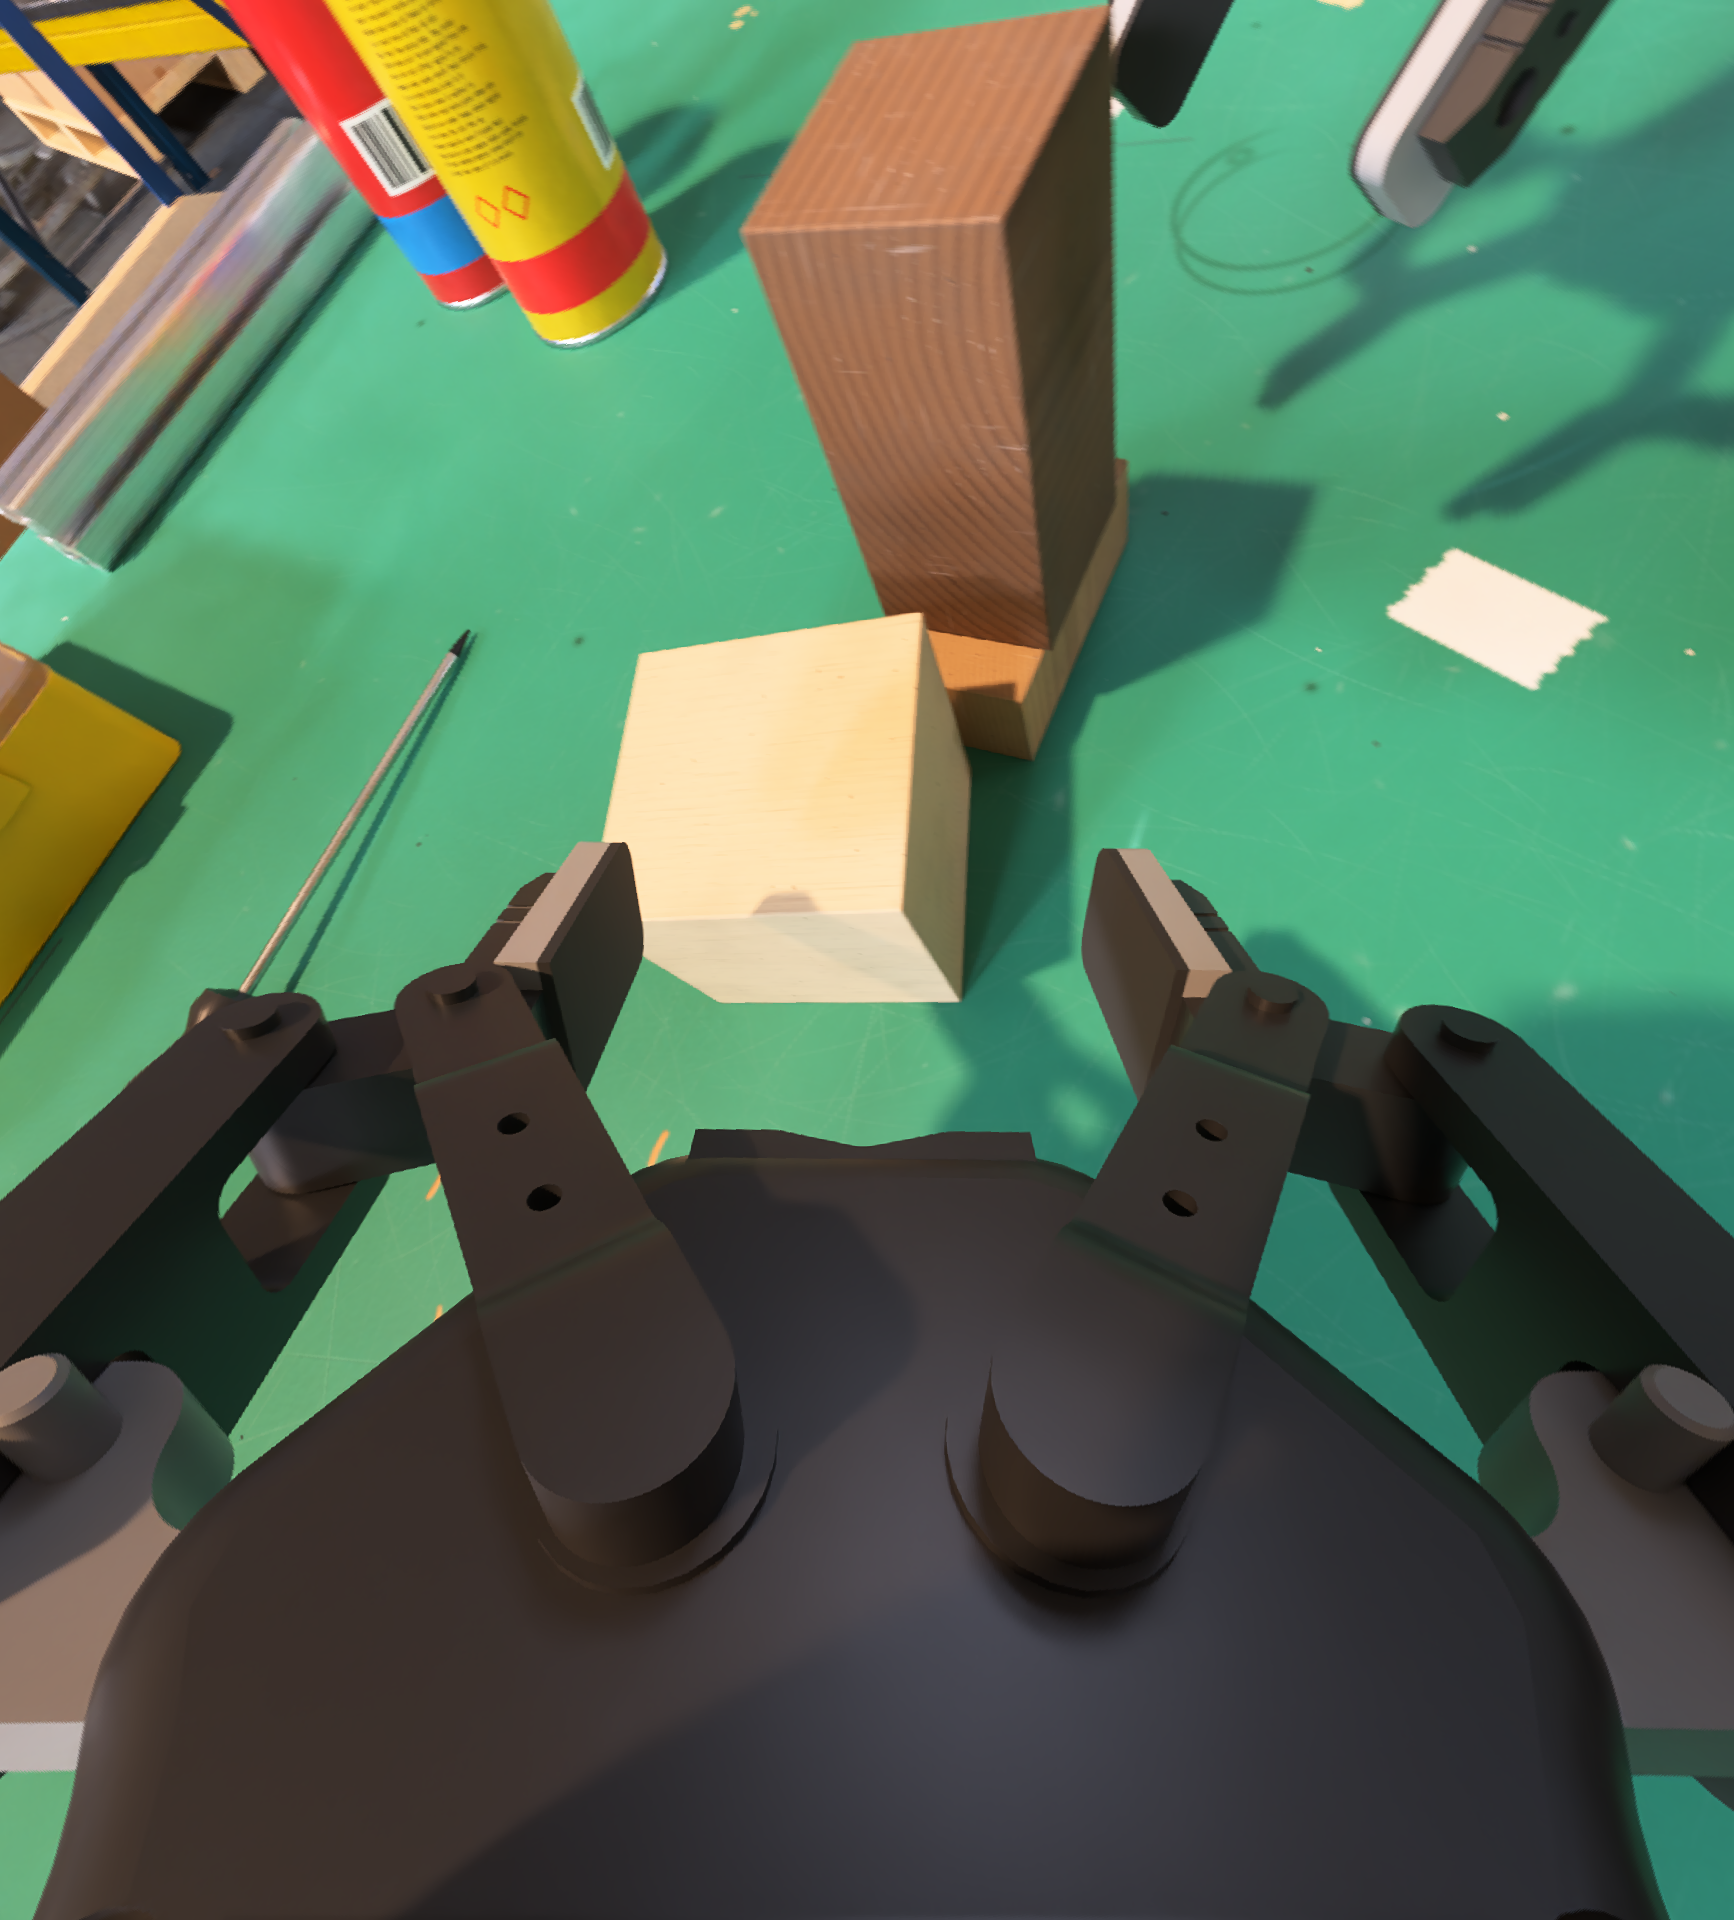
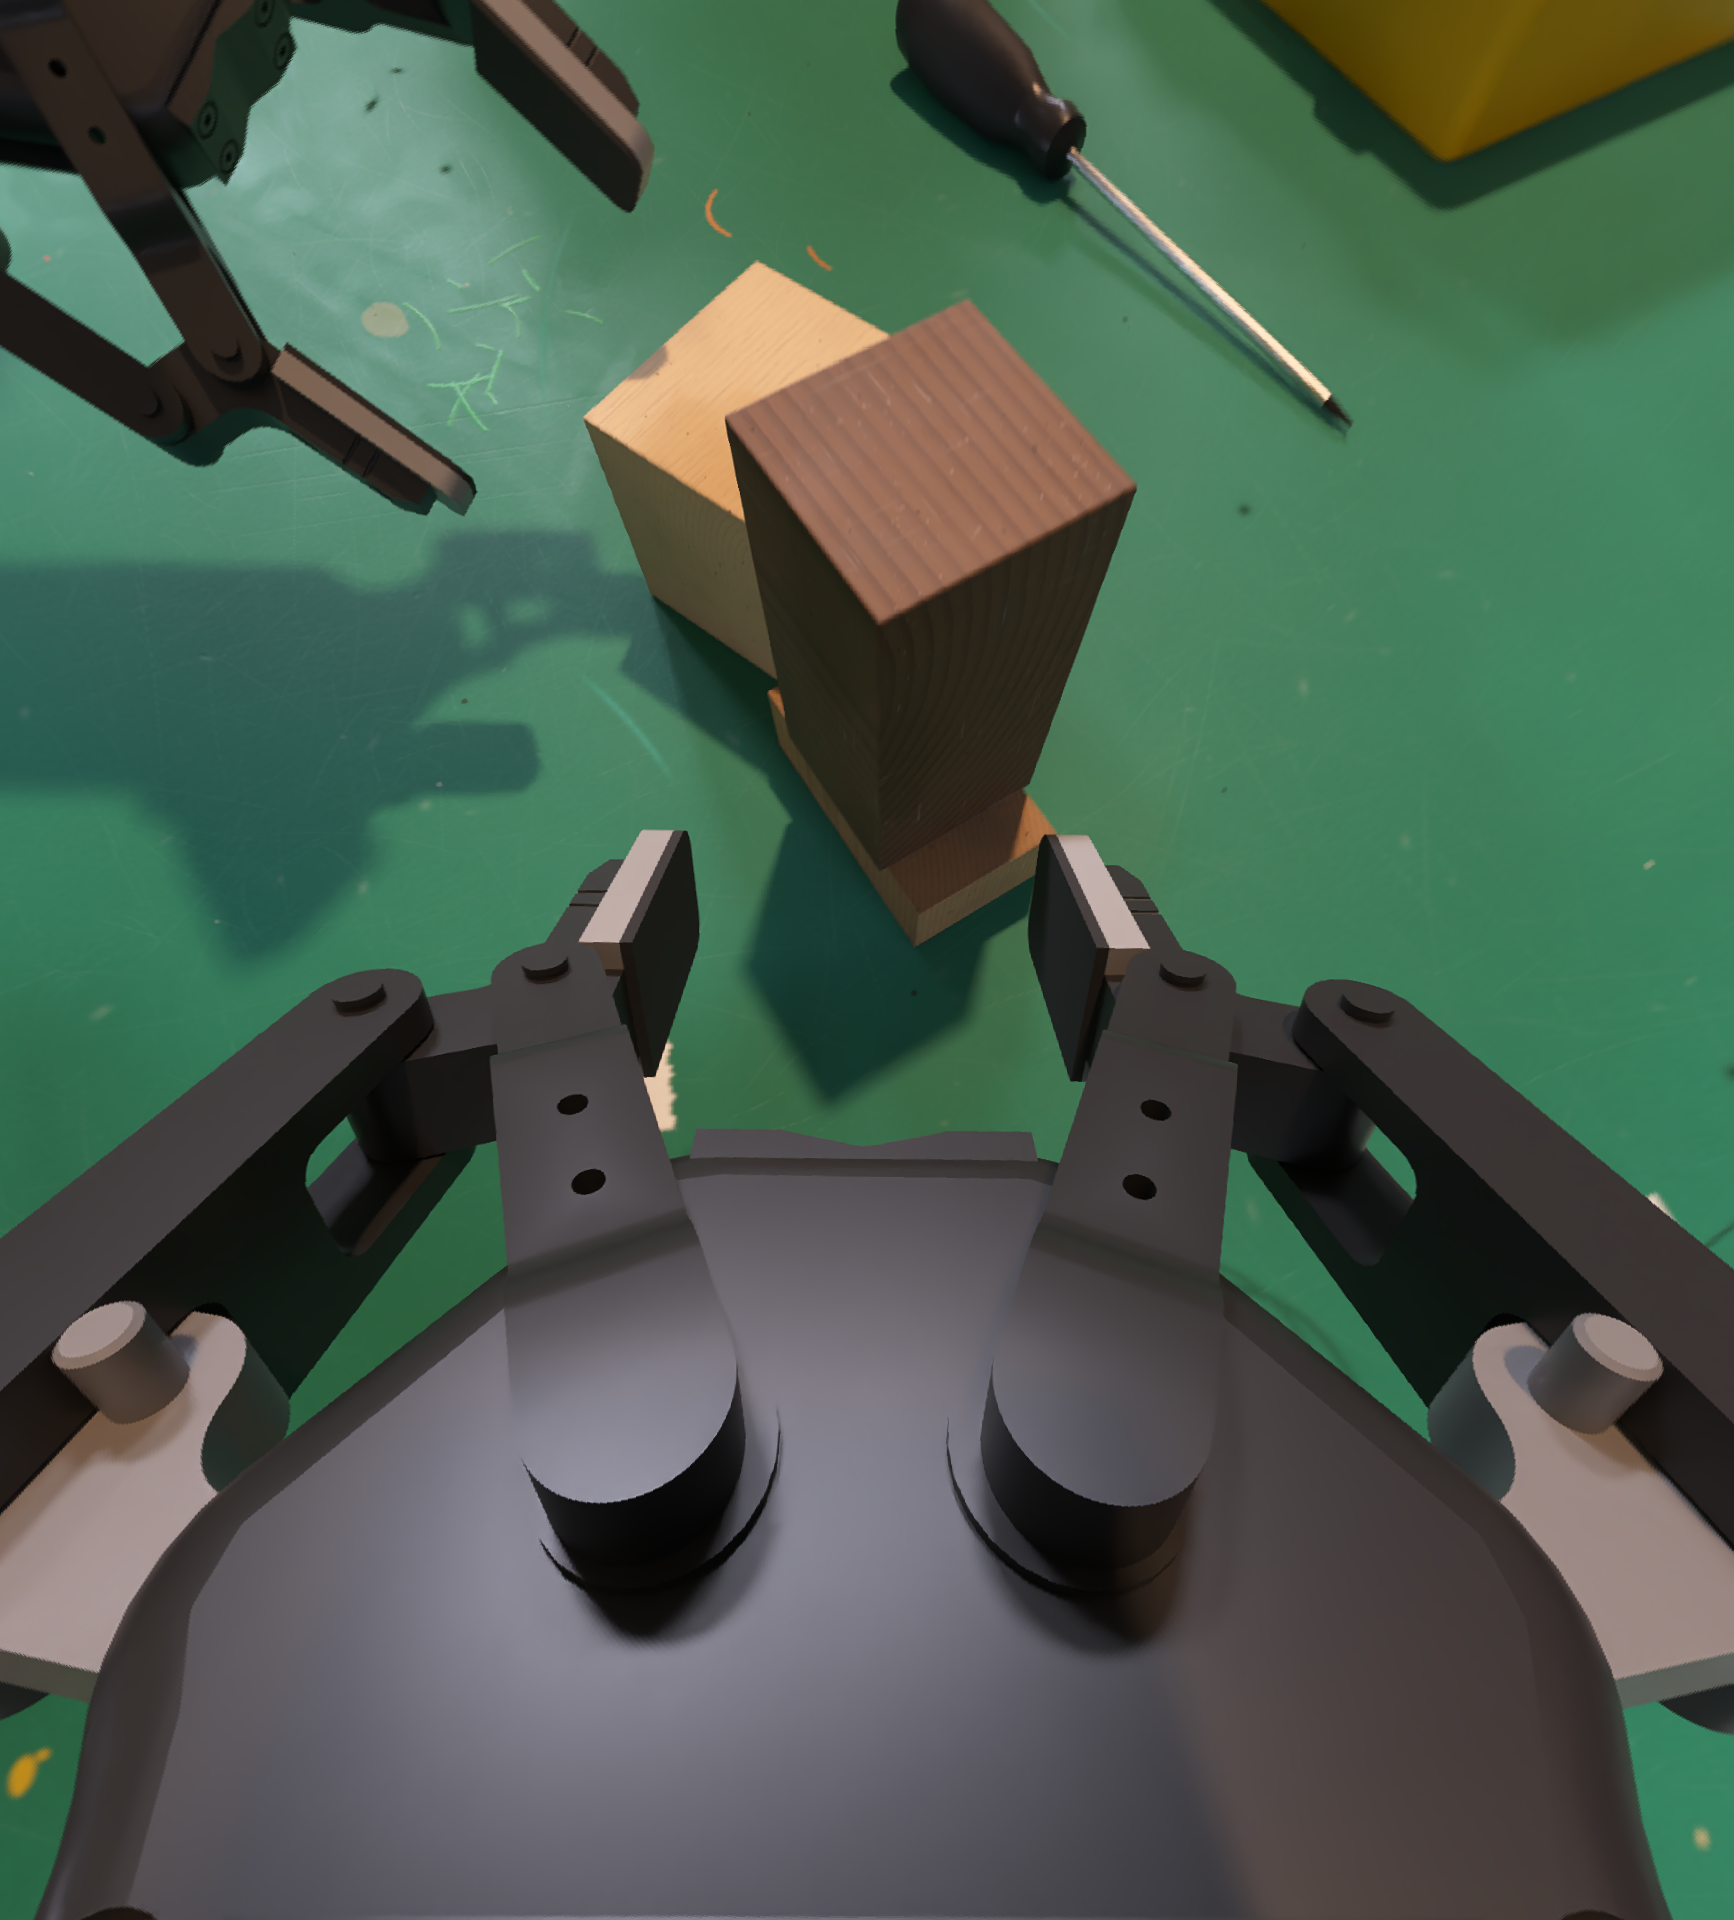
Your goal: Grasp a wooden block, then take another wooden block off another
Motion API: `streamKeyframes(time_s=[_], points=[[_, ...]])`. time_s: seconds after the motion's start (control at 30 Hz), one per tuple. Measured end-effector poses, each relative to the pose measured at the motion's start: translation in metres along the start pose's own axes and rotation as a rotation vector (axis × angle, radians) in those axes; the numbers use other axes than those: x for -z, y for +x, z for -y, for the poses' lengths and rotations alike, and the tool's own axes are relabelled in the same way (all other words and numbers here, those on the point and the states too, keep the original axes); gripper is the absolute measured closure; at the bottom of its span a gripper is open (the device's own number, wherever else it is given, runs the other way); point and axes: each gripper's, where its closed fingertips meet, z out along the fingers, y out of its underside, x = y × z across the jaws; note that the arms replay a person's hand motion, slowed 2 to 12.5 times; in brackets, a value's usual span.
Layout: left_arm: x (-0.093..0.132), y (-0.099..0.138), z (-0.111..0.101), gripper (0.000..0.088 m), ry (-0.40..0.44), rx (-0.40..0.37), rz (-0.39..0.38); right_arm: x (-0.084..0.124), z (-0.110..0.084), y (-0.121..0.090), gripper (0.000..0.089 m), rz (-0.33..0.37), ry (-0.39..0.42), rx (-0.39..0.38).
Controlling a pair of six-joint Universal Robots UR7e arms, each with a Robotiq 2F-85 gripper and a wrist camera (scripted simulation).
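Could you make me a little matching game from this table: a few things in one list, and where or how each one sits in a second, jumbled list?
Things:
1. dark brown block
2. pale cube
3. screwdriver
4. left gripper

States:
A. lying flat on the green mat, apart from the blocks
B. open, holding nothing
C. standing upright on a thin orange-tan block
D. resting on the mat right beside the stack

Pairs: 1-C, 2-D, 3-A, 4-B

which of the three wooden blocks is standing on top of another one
The tall dark brown block. It stands upright on the flat orange-tan block, while the pale cube sits directly on the green mat beside them.
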Motion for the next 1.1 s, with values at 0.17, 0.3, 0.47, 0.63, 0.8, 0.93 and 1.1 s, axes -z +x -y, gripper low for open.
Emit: streamKeyframes(time_s=[0.17,0.3,0.47,0.63,0.8,0.93,1.1], points=[[-0.007,-0.011,-0.001,0.0039,0.004,0.031,0.022,0.003,0.012,0.008,0.0270,-0.036,0.017,0.098],[-0.016,-0.021,-0.007,0.0028,-0.010,0.041,0.029,0.001,0.022,0.012,0.0221,-0.043,0.027,0.180],[-0.033,-0.020,-0.016,0.0028,-0.053,0.033,-0.014,-0.006,0.026,0.013,0.0195,-0.026,0.004,0.256],[-0.045,-0.020,-0.016,0.0028,-0.057,0.011,-0.044,-0.014,0.032,0.018,0.0171,-0.018,-0.011,0.308],[-0.054,-0.016,-0.015,0.0028,-0.056,0.006,-0.075,-0.019,0.036,0.020,0.0167,-0.006,-0.038,0.336],[-0.058,-0.018,-0.016,0.0028,-0.057,0.005,-0.072,-0.021,0.037,0.021,0.0168,0.008,-0.067,0.364],[-0.061,-0.019,-0.014,0.0038,-0.036,0.026,-0.082,-0.022,0.043,0.020,0.0178,0.025,-0.072,0.398]])
